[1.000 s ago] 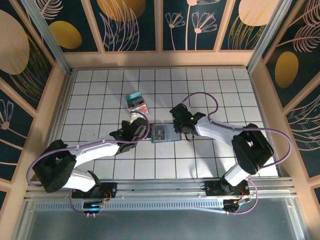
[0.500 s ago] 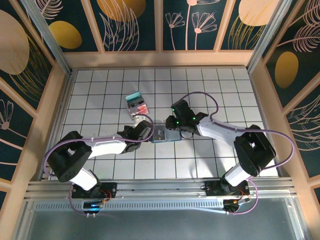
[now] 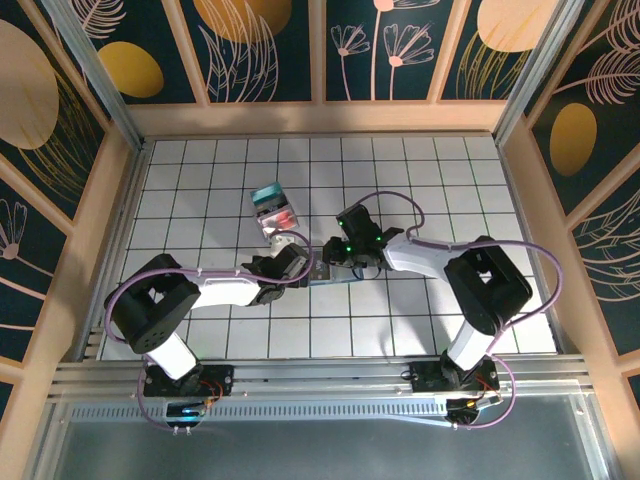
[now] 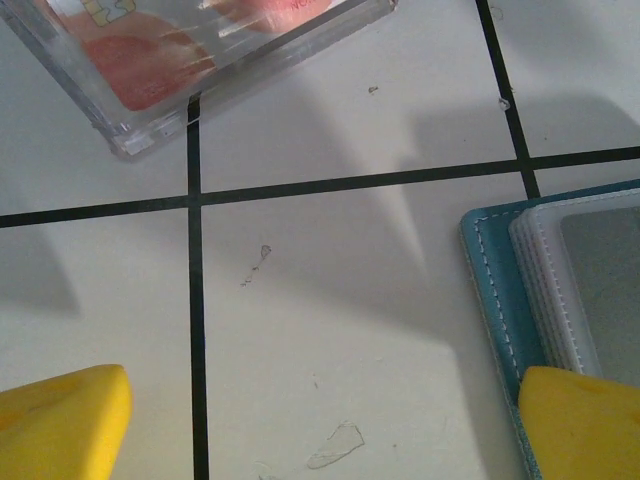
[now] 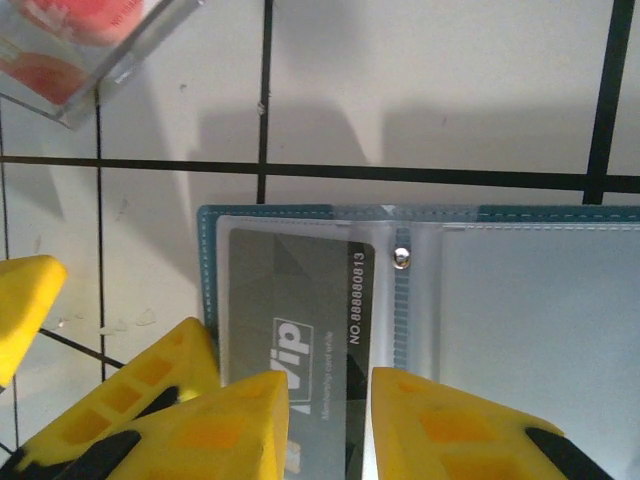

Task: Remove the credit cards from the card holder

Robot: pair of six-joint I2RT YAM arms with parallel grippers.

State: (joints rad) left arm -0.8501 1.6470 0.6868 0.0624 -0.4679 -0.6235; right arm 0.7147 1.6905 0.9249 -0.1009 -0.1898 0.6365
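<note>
We count two grippers, one card holder and four cards. The card holder (image 5: pixel 500 300) lies open and flat near the middle of the white tiled table (image 3: pixel 200 180), between the two grippers. Its outer rim is dark teal with pale stitching, its inside paler blue-grey under clear pockets, with a small metal stud on the spine. One grey-black card (image 5: pixel 300 290) with white print sits in the left pocket.

The other three cards lie farther back on the table, well apart from the holder: a teal card (image 3: pixel 266 193), a dark grey-black one and, just beside it, a red-pink card (image 4: pixel 150 60) inside a clear case (image 4: pixel 150 125).

The left gripper (image 4: pixel 320 425) hangs low with its yellow fingers (image 4: pixel 60 420) spread wide, grasping nothing; one tip overlaps the holder's teal edge. The right gripper (image 5: pixel 330 430) has its fingers drawn close, a narrow gap left over the grey-black card's near end — we cannot tell whether they pinch it or merely rest on it.
</note>
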